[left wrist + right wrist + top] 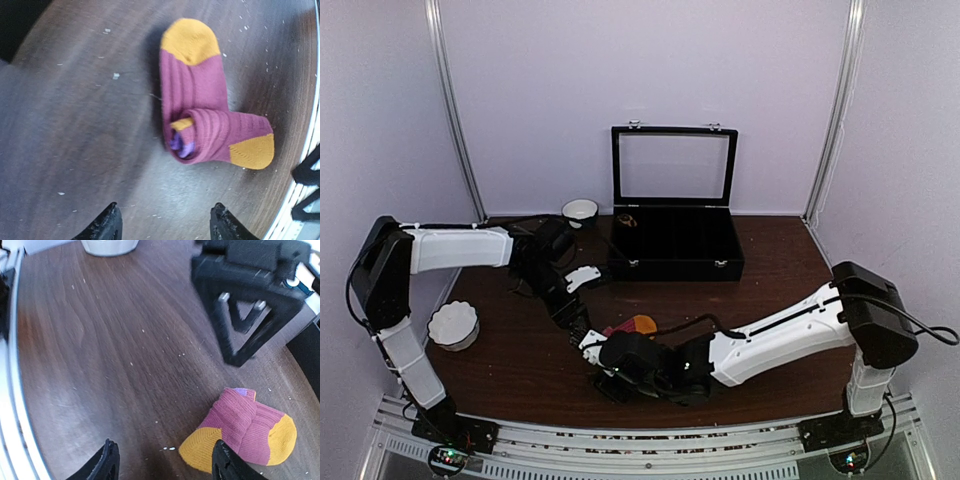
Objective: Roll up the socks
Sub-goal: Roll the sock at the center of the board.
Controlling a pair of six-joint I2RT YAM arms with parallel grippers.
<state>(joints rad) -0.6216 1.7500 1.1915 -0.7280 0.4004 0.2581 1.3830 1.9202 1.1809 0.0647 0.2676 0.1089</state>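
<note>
Socks (200,100) in magenta with orange toes are lying on a dark wooden table (770,270), close to its middle and between the two arms' tips. The pair is sitting partly rolled. One end is curling into a short tube with purple showing at its core, while an orange toe is sticking out flat at each side.

The left gripper (165,227) is hanging above the table with its two black fingers standing wide apart. It is gripping nothing, and bare wood is showing between the fingers. The socks are lying ahead of it, apart from the fingertips.

The right gripper (162,465) is also hovering wide open and holding nothing. The socks are sitting just beside one of its fingers (227,465), and whether they are touching cannot be told.

A white scalloped bowl (453,325) is standing at the table's left side. A second white bowl (580,211) is resting near the back. Beside it, a black case (675,255) is sitting with its glass lid raised.
</note>
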